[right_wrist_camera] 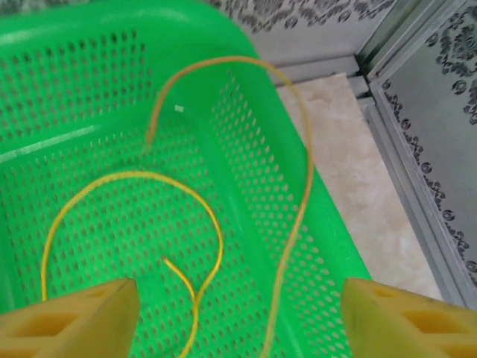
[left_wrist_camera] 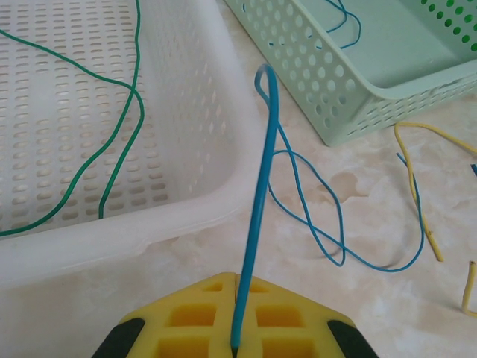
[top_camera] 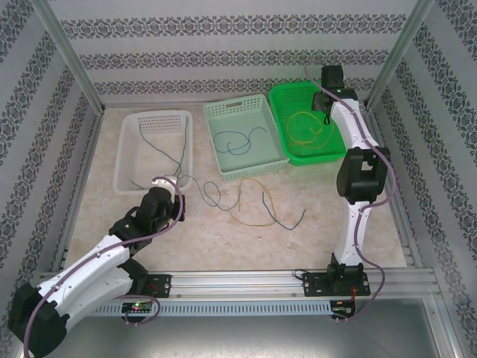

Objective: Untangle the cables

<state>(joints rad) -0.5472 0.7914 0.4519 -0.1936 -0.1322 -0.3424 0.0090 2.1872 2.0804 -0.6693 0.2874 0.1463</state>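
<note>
My left gripper point(left_wrist_camera: 237, 282) is shut on a blue cable point(left_wrist_camera: 262, 164) that rises from its yellow pads and trails in loops over the table point(top_camera: 212, 195). This gripper point(top_camera: 168, 183) sits by the near right corner of the white basket point(top_camera: 127, 160), where a dark green cable point(left_wrist_camera: 119, 142) lies. Another blue cable point(top_camera: 238, 140) lies in the pale green basket point(top_camera: 257, 165). My right gripper point(right_wrist_camera: 240, 298) hangs open over the green basket point(right_wrist_camera: 97, 89). One yellow cable lies loose beneath it; another, just let go, is still dropping. A yellow cable point(top_camera: 253, 203) crosses blue wire on the table.
The three baskets stand side by side at the back of the marble-patterned table point(top_camera: 223, 239). Patterned walls and metal posts point(top_camera: 71, 56) close in the sides. An aluminium rail point(top_camera: 246, 282) runs along the near edge.
</note>
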